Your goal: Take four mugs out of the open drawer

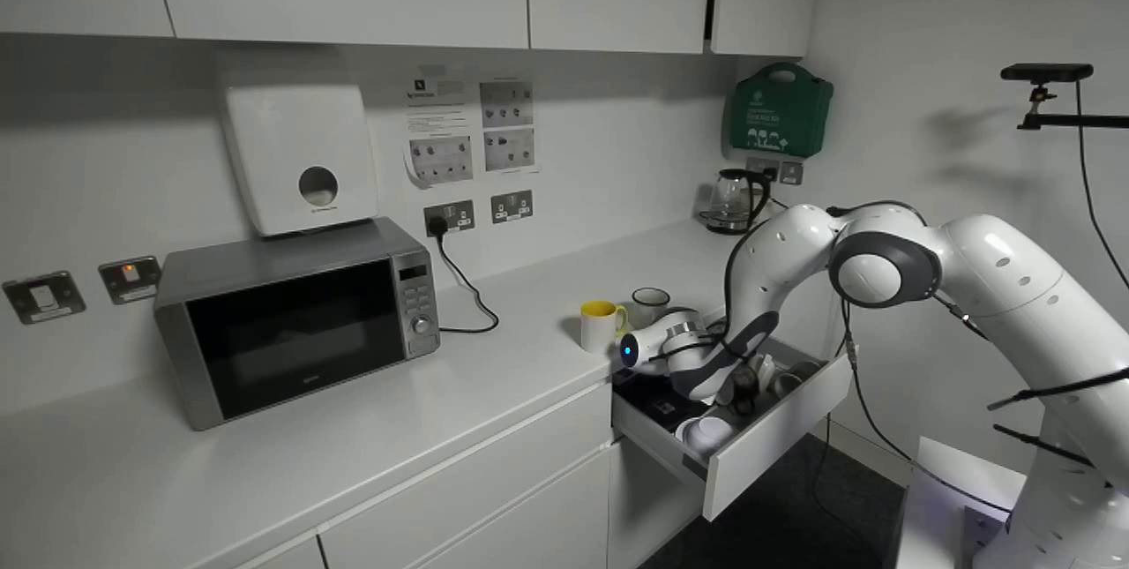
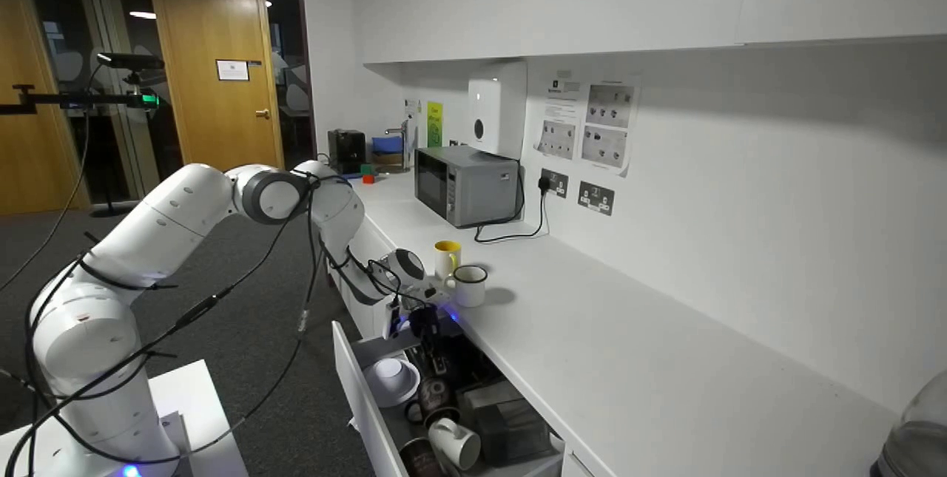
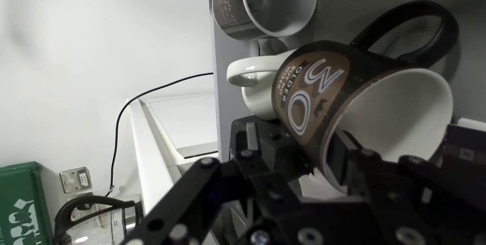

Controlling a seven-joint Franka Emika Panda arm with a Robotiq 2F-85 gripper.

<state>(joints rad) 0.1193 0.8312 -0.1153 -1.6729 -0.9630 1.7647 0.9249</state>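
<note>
One yellow mug (image 1: 600, 331), white outside and yellow within, stands upright on the counter (image 2: 666, 359), with the rimmed mug (image 2: 471, 287) near it; both are close to the open drawer (image 1: 781, 435). Three more are in the drawer beneath me. Nearest is the dark mug (image 3: 341, 89), on its side, its mouth towards me and its handle off to one side. My gripper (image 3: 296, 146) reaches down to it with the jaws partway apart: one of my fingers (image 3: 338, 157) is inside the mouth, the other outside, the mug's wall between them. A gap shows by the outer finger; whether the inner one touches the wall I cannot tell. Behind it lies the white mug (image 3: 262, 93), partly hidden by it, and past that the far mug (image 3: 243, 13), dark outside and pale within. In an exterior view white crockery (image 2: 392, 381) sits near the drawer's front, and a dark box (image 2: 514, 429) is just beside the white mug. The microwave (image 1: 295, 331) stands further along the counter, well apart from the mugs.
</note>
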